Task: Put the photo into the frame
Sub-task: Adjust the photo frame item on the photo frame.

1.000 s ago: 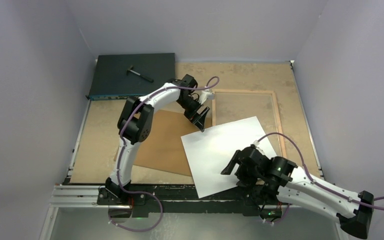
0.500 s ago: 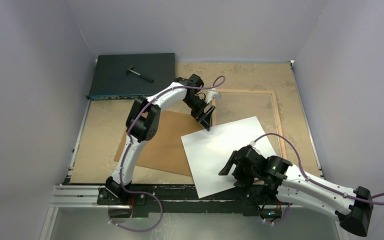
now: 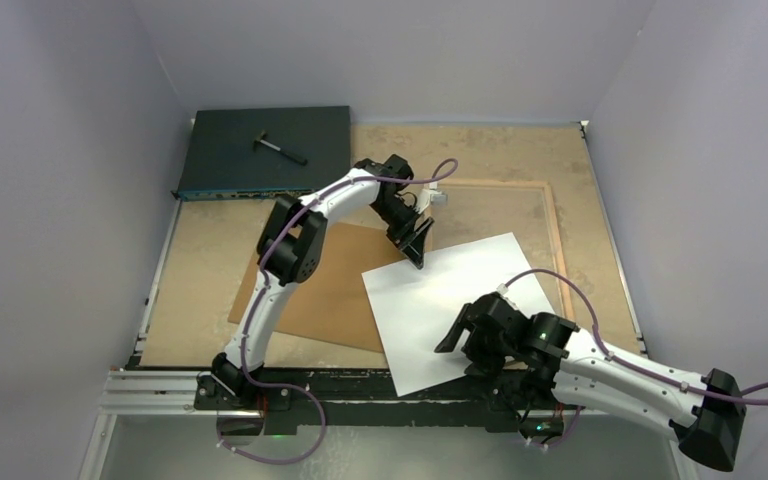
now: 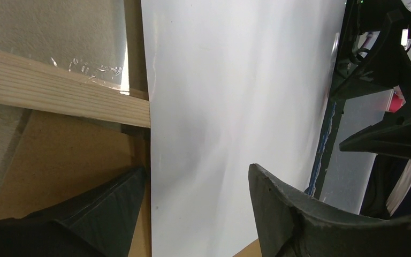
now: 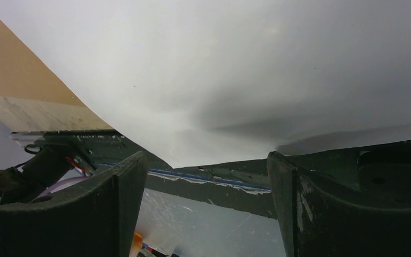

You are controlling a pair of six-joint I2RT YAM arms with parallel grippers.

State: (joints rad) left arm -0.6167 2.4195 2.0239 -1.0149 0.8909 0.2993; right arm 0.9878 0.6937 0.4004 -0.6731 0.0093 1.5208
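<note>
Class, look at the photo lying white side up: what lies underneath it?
The photo lies over the near-left part of the frame, the right edge of the brown backing board and the black front rail. Its printed side and the covered frame corner are hidden.

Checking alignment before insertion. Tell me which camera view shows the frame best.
Top external: the far side, much of the right side and part of the left side of the frame show, the photo covering its near left corner. Left wrist shows only one wooden bar and some pane. Right wrist shows none of it.
</note>
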